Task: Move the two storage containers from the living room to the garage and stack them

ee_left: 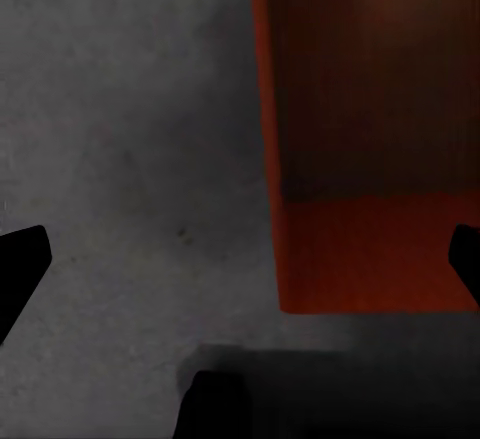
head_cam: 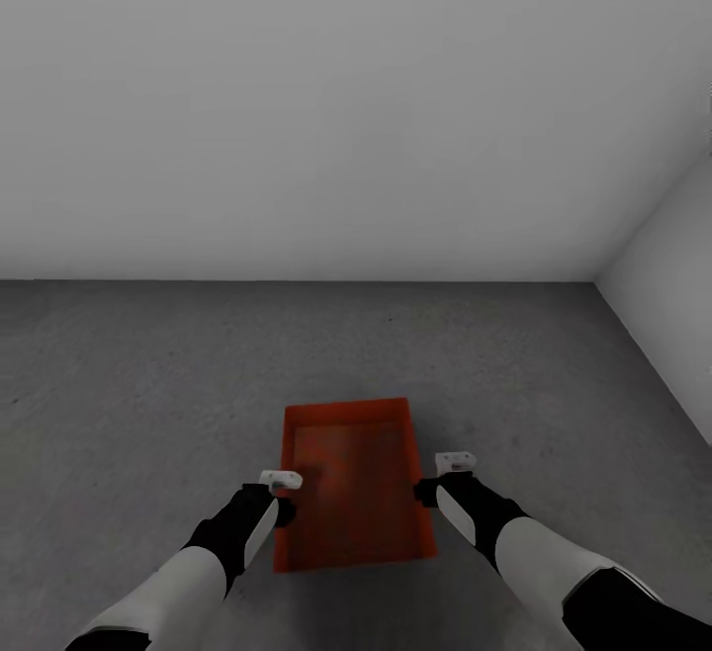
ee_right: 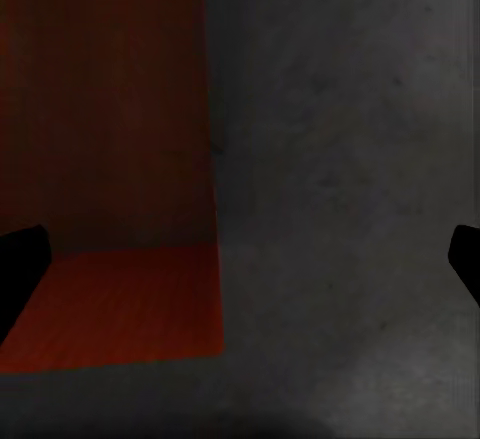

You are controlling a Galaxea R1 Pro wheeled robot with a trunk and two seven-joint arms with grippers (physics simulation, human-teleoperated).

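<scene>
One orange-red storage container (head_cam: 351, 483) lies on the dark grey concrete floor (head_cam: 148, 384) of the garage, straight ahead of me, open side up and with nothing in it. My left gripper (head_cam: 284, 495) hovers at its left long wall and my right gripper (head_cam: 432, 481) at its right long wall. In the left wrist view the container (ee_left: 370, 159) lies between widely spread fingertips (ee_left: 22, 259), so the left gripper (ee_left: 242, 259) is open. In the right wrist view the container (ee_right: 110, 159) shows the same way, and the right gripper (ee_right: 240, 259) is open too.
A plain white wall (head_cam: 346, 107) runs across the far side, and a second white wall (head_cam: 672, 275) meets it in a corner at the right. Bare concrete stretches to the left of the container and beyond it.
</scene>
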